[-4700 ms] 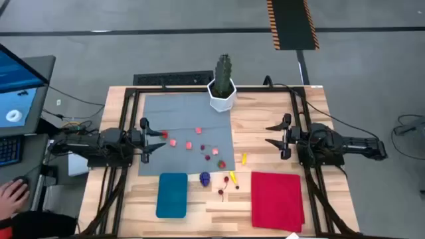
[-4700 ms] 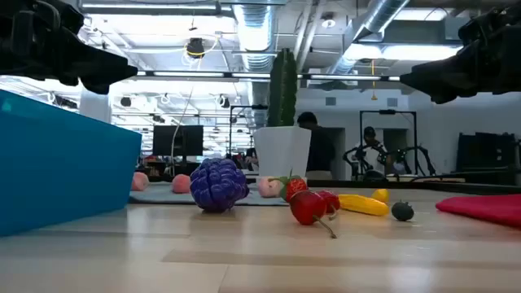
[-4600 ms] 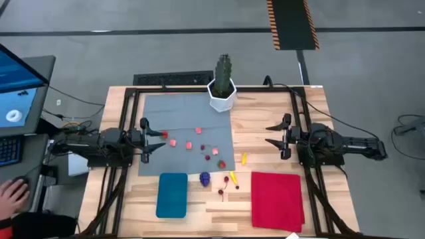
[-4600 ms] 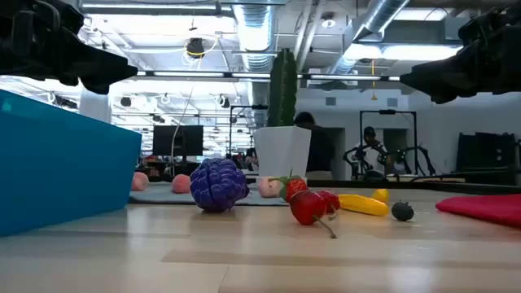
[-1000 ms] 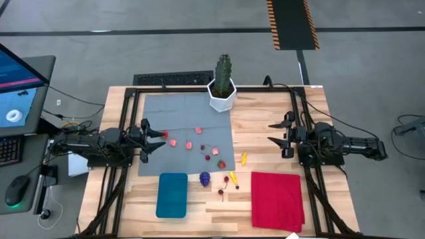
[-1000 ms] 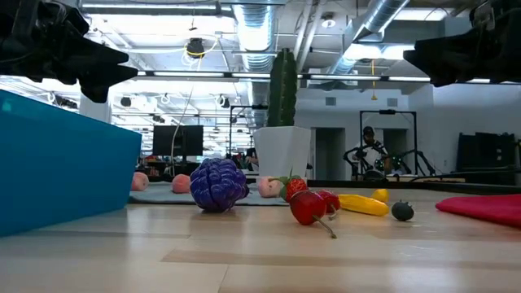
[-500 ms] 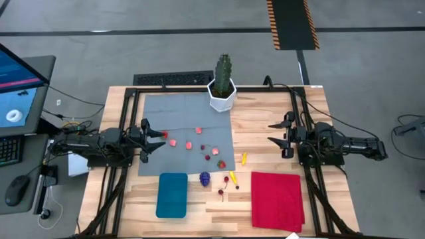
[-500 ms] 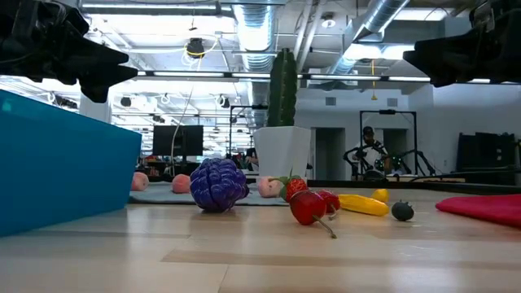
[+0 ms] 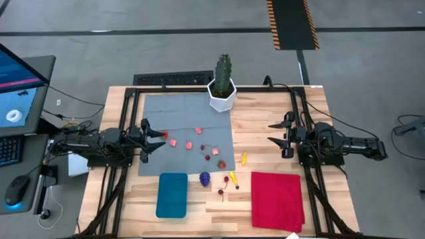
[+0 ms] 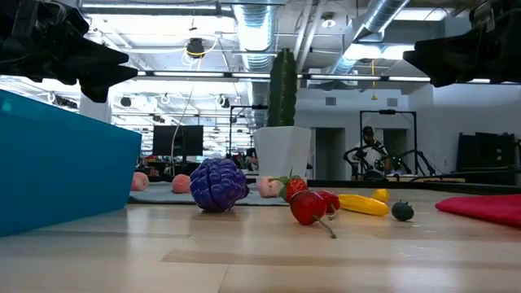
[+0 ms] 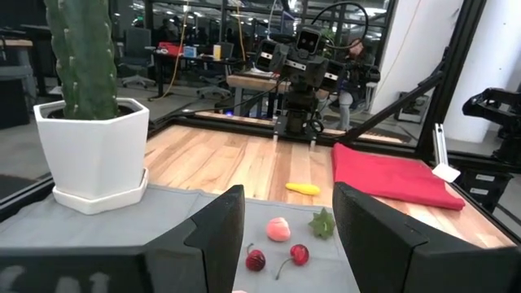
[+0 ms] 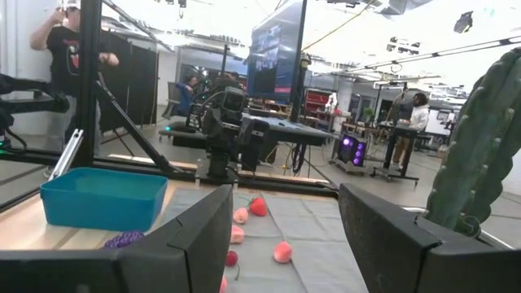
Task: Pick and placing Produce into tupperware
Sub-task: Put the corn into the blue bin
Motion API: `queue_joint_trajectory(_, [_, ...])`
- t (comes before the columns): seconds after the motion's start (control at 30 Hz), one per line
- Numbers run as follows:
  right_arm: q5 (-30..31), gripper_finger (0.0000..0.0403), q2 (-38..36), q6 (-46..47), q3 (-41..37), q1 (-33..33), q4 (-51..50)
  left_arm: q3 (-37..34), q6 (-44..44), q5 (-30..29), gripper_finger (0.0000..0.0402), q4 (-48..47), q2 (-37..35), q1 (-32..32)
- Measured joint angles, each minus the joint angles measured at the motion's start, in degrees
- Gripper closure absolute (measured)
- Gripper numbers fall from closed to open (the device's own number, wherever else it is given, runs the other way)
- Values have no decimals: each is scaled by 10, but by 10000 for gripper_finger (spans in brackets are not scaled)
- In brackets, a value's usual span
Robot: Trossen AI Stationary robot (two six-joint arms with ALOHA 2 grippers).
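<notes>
step: first pick | left gripper (image 9: 158,140) spread, beside pink pieces (image 9: 180,143) on grey mat (image 9: 186,116) | right gripper (image 9: 275,132) spread, waiting | teal tupperware (image 9: 172,194) empty, front edge | tip: descend straight, pinch 1 piece centrally

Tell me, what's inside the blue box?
From above, the tupperware looks empty: only its flat blue bottom shows. The purple grapes lie on the table beside it. In the low view its wall hides the inside.
</notes>
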Motion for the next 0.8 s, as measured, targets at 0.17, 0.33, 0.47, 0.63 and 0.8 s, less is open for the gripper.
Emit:
queue_joint_trajectory(0.17, [0,154,0,0,0,0,0,0,3,0,223,0,0,0])
queue_joint_trajectory(0.33, [0,154,0,0,0,0,0,0,-2,0,223,0,0,0])
queue_joint_trajectory(0.47, [0,154,0,0,0,0,0,0,3,0,223,0,0,0])
queue_joint_trajectory(0.63, [0,154,0,0,0,0,0,0,-2,0,223,0,0,0])
queue_joint_trajectory(0.8, [0,154,0,0,0,0,0,0,-2,0,223,0,0,0])
